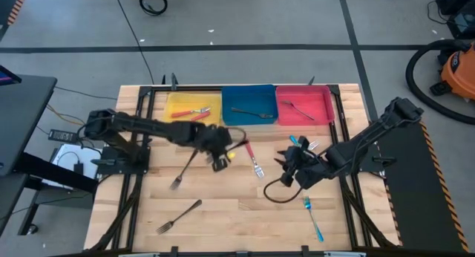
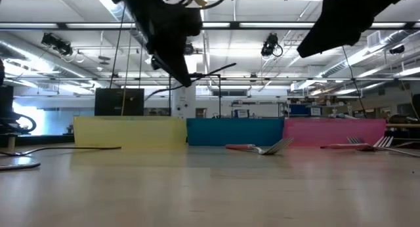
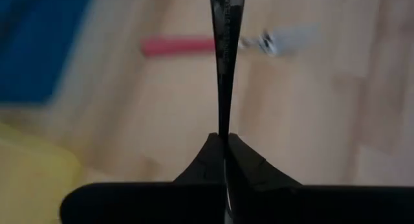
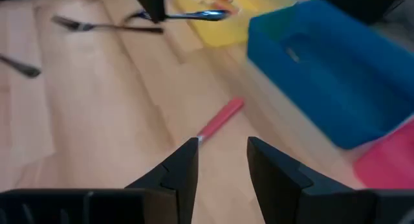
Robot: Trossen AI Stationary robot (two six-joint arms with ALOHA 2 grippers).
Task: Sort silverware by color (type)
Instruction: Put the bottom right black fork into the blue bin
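Holding a grey fork [image 1: 183, 170] clamped above the desk [image 1: 223, 212], the left hand [image 1: 216, 157] hung near the bins. The right hand [image 1: 291, 170] gaped empty by the red fork [image 1: 252, 159]. Sorting looked partly done: utensils lay in the yellow bin [image 1: 194, 99], blue bin [image 1: 249, 92] and red bin [image 1: 304, 91]; several remained loose, among them a teal fork [image 1: 313, 218].

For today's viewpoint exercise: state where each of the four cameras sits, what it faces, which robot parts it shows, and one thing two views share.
High: overhead, facing down; both arms, left gripper holding a dark fork.
Low: at tabletop height, facing the bins; arms come in from above.
Left wrist: past shut fingers clamping that fork.
Right wrist: past open fingers toward the blue bin.
Shared: the red-handled fork shows in all four.
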